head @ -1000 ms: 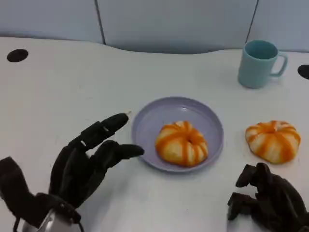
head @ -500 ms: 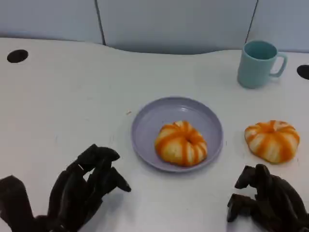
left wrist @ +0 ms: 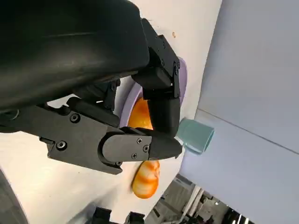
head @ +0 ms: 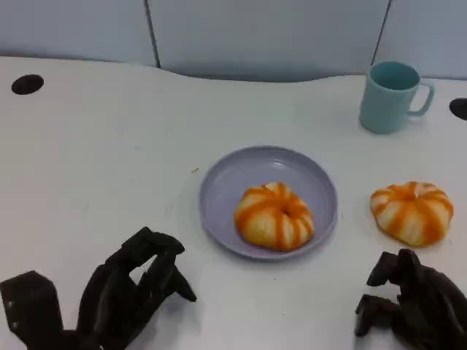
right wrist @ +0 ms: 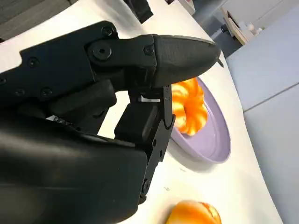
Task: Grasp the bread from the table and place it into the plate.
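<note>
One orange-striped bread roll (head: 274,216) lies in the lavender plate (head: 226,186) at the table's middle; the plate (right wrist: 216,144) and that roll (right wrist: 189,108) also appear in the right wrist view. A second roll (head: 412,211) sits on the table right of the plate, also seen as a roll (left wrist: 146,178) in the left wrist view. My left hand (head: 120,295) hovers at the front left, fingers curled in, holding nothing. My right hand (head: 412,306) sits at the front right, below the second roll, fingers curled and empty.
A teal mug (head: 392,95) stands at the back right. Two dark round holes (head: 27,84) mark the tabletop at its far left and far right edges. A grey wall panel runs behind the table.
My left hand has pulled back from beside the plate toward the front edge and curled its fingers in. My right hand has shifted slightly to the right. Both rolls stay put.
</note>
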`<action>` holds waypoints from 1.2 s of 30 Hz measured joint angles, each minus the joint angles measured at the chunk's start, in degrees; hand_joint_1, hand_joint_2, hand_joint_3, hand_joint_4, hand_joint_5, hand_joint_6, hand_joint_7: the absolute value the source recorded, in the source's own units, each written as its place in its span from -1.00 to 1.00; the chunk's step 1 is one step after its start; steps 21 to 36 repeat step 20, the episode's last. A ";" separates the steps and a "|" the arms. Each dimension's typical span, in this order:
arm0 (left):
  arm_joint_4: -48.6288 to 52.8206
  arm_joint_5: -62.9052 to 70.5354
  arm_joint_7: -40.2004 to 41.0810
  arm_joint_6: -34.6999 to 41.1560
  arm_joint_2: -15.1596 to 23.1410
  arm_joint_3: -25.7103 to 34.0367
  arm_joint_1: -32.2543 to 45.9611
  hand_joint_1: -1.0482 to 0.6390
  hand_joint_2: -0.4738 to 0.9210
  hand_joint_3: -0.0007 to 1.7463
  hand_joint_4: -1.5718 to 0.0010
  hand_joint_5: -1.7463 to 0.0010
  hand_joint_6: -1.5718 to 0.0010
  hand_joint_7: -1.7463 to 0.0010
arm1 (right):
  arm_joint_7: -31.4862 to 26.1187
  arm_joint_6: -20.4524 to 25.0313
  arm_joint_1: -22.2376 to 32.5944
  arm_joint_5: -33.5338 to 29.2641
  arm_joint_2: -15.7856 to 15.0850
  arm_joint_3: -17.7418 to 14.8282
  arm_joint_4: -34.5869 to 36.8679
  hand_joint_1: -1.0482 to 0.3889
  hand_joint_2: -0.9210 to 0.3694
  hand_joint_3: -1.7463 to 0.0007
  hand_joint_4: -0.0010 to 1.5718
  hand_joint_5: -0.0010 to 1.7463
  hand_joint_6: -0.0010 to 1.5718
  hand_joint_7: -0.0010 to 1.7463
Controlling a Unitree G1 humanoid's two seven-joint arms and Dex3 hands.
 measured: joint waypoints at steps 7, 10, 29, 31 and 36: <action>1.46 -0.01 -0.14 -0.09 0.08 0.95 -0.93 -0.44 1.00 -0.60 0.17 -1.00 0.31 -0.65 | 0.58 -1.16 -0.16 -0.07 -0.04 -0.16 0.89 -0.19 -1.00 0.49 0.60 0.34 0.46 0.21; 3.01 0.32 -0.19 -0.85 0.26 1.39 -1.89 -0.44 1.00 -0.60 0.14 -1.00 0.29 -0.64 | 0.76 -1.82 -0.60 -0.13 -0.04 -0.16 1.68 -0.19 -1.00 0.49 0.59 0.34 0.46 0.22; 3.83 0.58 -0.18 -1.52 0.12 1.92 -2.44 -0.44 1.00 -0.62 0.10 -0.96 0.24 -0.59 | 0.80 -1.90 -1.23 -0.17 -0.11 -0.19 2.40 -0.20 -1.00 0.50 0.59 0.33 0.47 0.21; 3.83 0.58 -0.18 -1.52 0.12 1.92 -2.44 -0.44 1.00 -0.62 0.10 -0.96 0.24 -0.59 | 0.80 -1.90 -1.23 -0.17 -0.11 -0.19 2.40 -0.20 -1.00 0.50 0.59 0.33 0.47 0.21; 3.83 0.58 -0.18 -1.52 0.12 1.92 -2.44 -0.44 1.00 -0.62 0.10 -0.96 0.24 -0.59 | 0.80 -1.90 -1.23 -0.17 -0.11 -0.19 2.40 -0.20 -1.00 0.50 0.59 0.33 0.47 0.21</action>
